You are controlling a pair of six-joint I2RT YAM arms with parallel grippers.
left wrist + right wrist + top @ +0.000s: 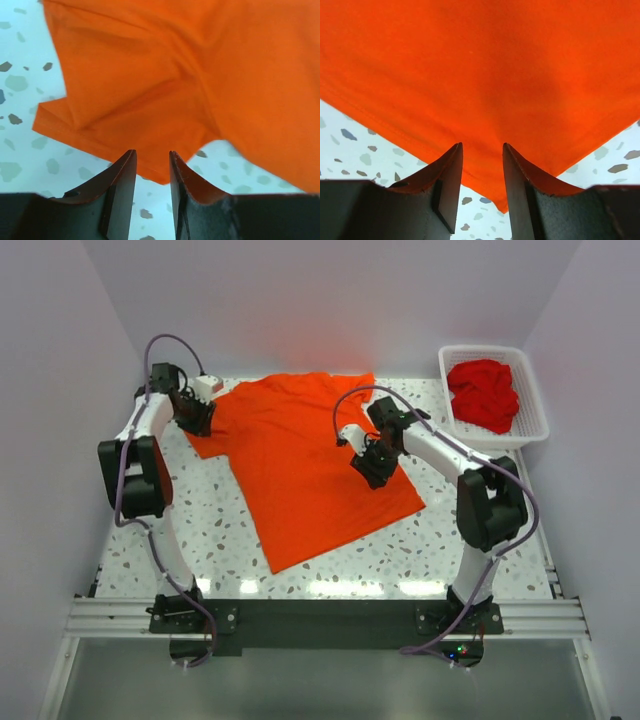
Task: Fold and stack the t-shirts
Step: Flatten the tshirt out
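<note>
A bright orange-red t-shirt (310,460) lies spread flat on the speckled table, its neck toward the back. My left gripper (197,418) hovers at the shirt's left sleeve, and in the left wrist view the sleeve corner (150,165) lies on the table under the gap of the gripper (152,152). Its jaws stand apart with nothing pinched. My right gripper (372,470) hangs over the shirt's right edge. Seen from the right wrist, this gripper (481,145) is open above a hem corner (502,202), free of the cloth. Deeper red t-shirts (483,393) lie crumpled in a basket.
The white lattice basket (495,348) stands at the back right corner by the wall. White walls close in the table on the left, back and right. Bare speckled table (210,540) shows in front of the shirt, near the arm bases.
</note>
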